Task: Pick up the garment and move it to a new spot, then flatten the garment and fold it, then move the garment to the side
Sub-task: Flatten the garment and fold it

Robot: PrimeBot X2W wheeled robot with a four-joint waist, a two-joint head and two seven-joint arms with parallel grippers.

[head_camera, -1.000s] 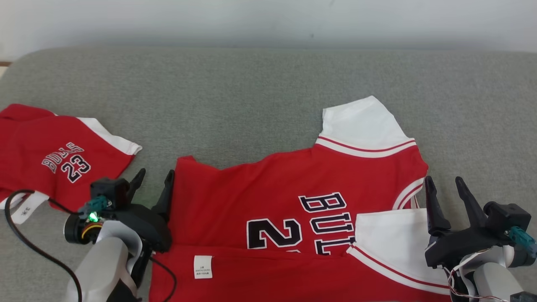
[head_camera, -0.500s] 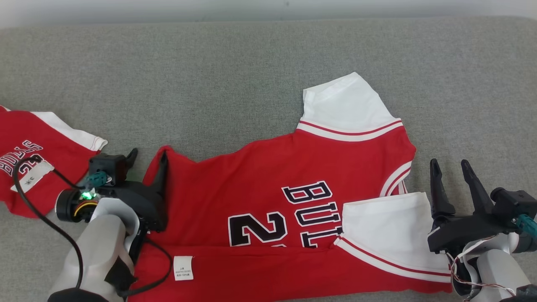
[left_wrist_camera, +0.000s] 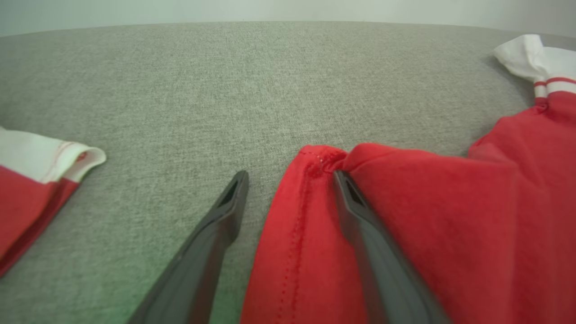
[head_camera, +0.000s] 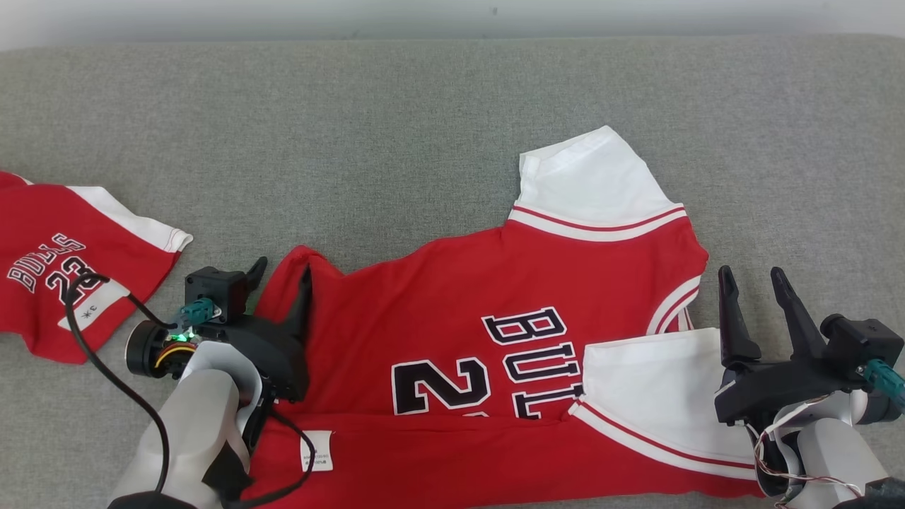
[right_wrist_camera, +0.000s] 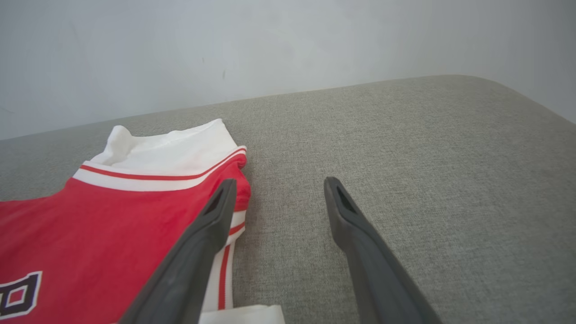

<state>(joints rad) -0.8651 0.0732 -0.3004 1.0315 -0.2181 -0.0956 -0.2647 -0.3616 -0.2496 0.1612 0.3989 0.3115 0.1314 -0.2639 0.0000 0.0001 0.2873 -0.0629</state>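
Observation:
The garment [head_camera: 495,283] is a red jersey with white sleeves and black lettering, spread on the grey cushion with its near hem folded up. My left gripper [head_camera: 282,267] stands open at the jersey's far left corner. In the left wrist view the gripper [left_wrist_camera: 291,175] has that corner's red hem [left_wrist_camera: 288,234] between its fingers, with the right finger lying across the cloth [left_wrist_camera: 450,202]. My right gripper [head_camera: 751,271] is open beside the jersey's right edge. In the right wrist view its [right_wrist_camera: 280,181] left finger lies along the striped armhole of the jersey [right_wrist_camera: 112,211], with nothing between the fingers.
A second red jersey [head_camera: 42,219] lies at the far left, and its white sleeve [left_wrist_camera: 45,155] is close to my left gripper. The grey cushion [head_camera: 396,127] stretches wide behind the garment to a pale wall [right_wrist_camera: 225,45].
The camera has tilted down and shifted. My left gripper has moved forward and to the right, so its fingers now straddle the garment's left corner. The right gripper stays open beside the right edge.

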